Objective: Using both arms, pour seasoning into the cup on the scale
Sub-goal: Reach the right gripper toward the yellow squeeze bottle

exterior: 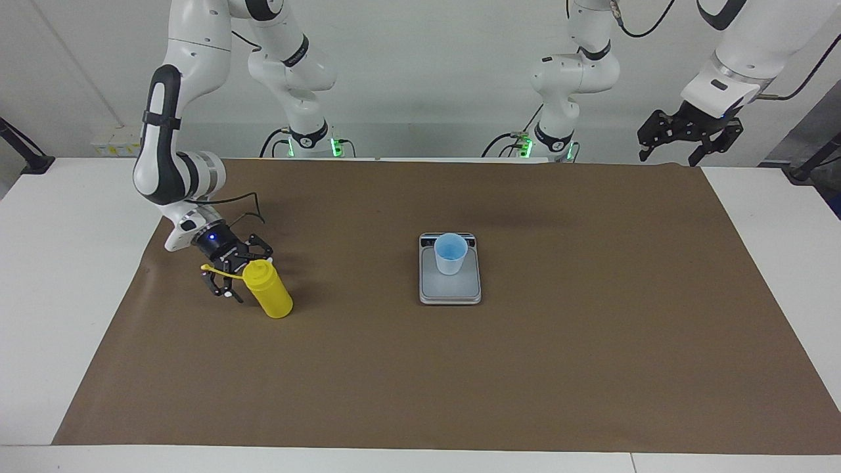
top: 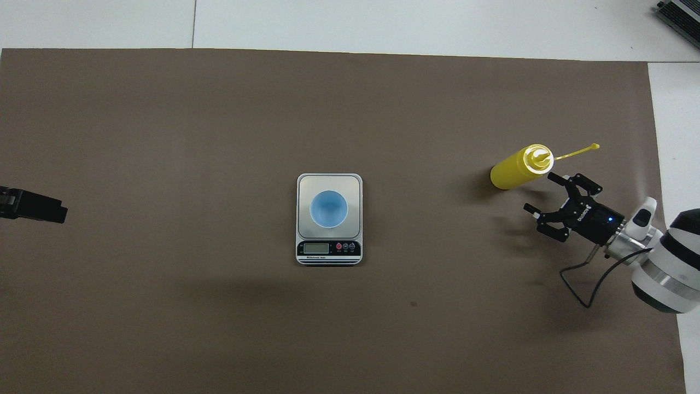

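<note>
Our right gripper (exterior: 238, 276) is open, low beside the bright yellow plastic squeeze bottle (exterior: 268, 289), which stands upright toward the right arm's end of the brown mat (exterior: 420, 368). It looks light and squashy, so we'd grip mid-body and gently, avoiding the thin cap strap (exterior: 220, 270). The pale-blue plastic cup (exterior: 451, 253) sits on the silver-grey scale (exterior: 450, 289) mid-table, well apart, with bare mat between. Our left gripper (exterior: 686, 135) waits open, raised over the mat's edge.

Right arm bent down low, right gripper (exterior: 231, 274) tilted, fingers spread apart, just beside the seasoning bottle (exterior: 268, 288), not gripping it. Left arm waits raised, left gripper (exterior: 677, 151) pointing down, fingers apart, empty, well apart from the bottle.
</note>
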Controlling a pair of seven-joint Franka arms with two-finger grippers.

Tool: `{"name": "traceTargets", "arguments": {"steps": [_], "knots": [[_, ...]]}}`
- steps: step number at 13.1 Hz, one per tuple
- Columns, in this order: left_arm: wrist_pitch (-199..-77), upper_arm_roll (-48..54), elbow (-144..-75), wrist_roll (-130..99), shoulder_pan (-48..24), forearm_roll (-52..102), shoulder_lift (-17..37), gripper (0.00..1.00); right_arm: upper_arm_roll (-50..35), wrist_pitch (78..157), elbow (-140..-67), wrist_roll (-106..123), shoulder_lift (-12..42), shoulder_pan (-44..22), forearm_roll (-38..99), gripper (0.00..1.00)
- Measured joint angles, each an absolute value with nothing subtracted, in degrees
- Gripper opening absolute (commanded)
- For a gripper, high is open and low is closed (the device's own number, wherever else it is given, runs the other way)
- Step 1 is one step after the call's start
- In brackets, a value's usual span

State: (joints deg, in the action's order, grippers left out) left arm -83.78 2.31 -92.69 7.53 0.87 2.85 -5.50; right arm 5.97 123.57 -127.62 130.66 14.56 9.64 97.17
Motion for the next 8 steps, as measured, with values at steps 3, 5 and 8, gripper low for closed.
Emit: {"name": "traceTargets", "arguments": {"steps": [3,5,8], "knots": [[-84.1,2.5,-92.7,6.8,1.1,3.8,-5.5,1.00,5.6,125.2,-126.9,129.3,15.2,7.7,100.0,1.00],[-84.0,3.2,-92.7,6.8,1.1,3.9,-5.5,1.00,5.4,126.4,-126.8,129.0,15.6,5.9,100.8,1.00],[-83.7,4.7,-92.7,6.2,1.1,3.9,-5.6,1.00,5.3,126.6,-126.5,129.0,15.7,4.8,101.1,1.00]]}}
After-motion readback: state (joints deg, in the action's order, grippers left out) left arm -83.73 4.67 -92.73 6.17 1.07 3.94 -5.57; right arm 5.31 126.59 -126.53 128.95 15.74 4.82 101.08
